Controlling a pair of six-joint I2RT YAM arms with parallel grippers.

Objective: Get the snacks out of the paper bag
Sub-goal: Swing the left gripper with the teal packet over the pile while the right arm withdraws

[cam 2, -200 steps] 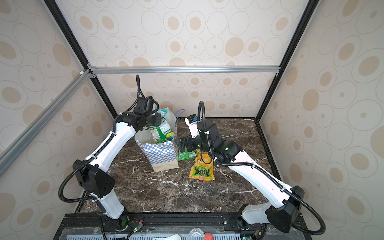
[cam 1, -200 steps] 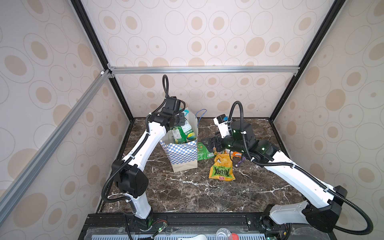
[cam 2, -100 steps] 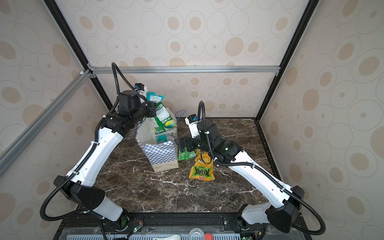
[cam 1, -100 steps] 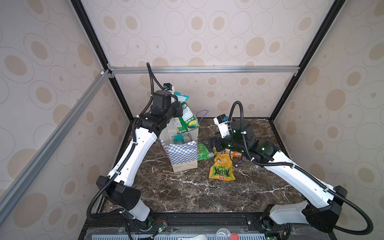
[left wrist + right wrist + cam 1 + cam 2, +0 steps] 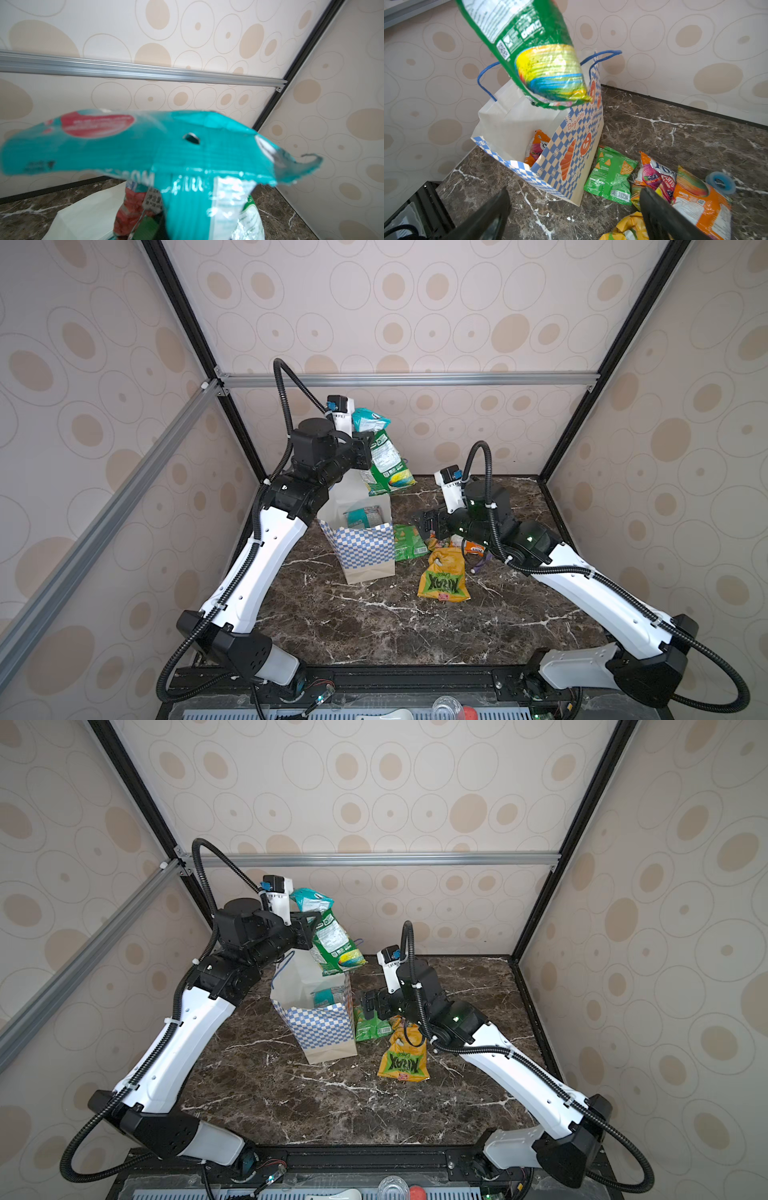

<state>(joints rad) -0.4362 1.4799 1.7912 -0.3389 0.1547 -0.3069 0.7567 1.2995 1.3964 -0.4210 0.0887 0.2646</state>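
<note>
- The left gripper [image 5: 368, 448] is high in the upper centre of both top views, above the paper bag [image 5: 368, 549]. It is clamped on the top of a green packet [image 5: 386, 466], which dangles tilted over the bag's open mouth.
- A teal packet [image 5: 370, 418] sticks up from the same grip. In the left wrist view the teal packet [image 5: 145, 145] spreads, crumpled, across the middle of the frame. I can't tell whether it is pinched too or just wedged against the green one.
- The bag stands upright on the marble table [image 5: 374, 630] at the centre of the frame, with its blue cord handles up.
- Inside the bag are a second teal packet [image 5: 363, 516] and, low down, an orange packet [image 5: 536, 145].
- The right gripper [image 5: 424, 526] hangs well above the table, just right of the bag. Its jaws are spread wide with nothing between them.
- A light green packet [image 5: 408, 541] lies on the table right beside the bag's base, and a yellow packet [image 5: 444, 578] lies nearer the front.
- Lower right in the right wrist view are a Fox's packet [image 5: 656, 176], a big orange packet [image 5: 702, 201] and a blue tape roll [image 5: 720, 183].
</note>
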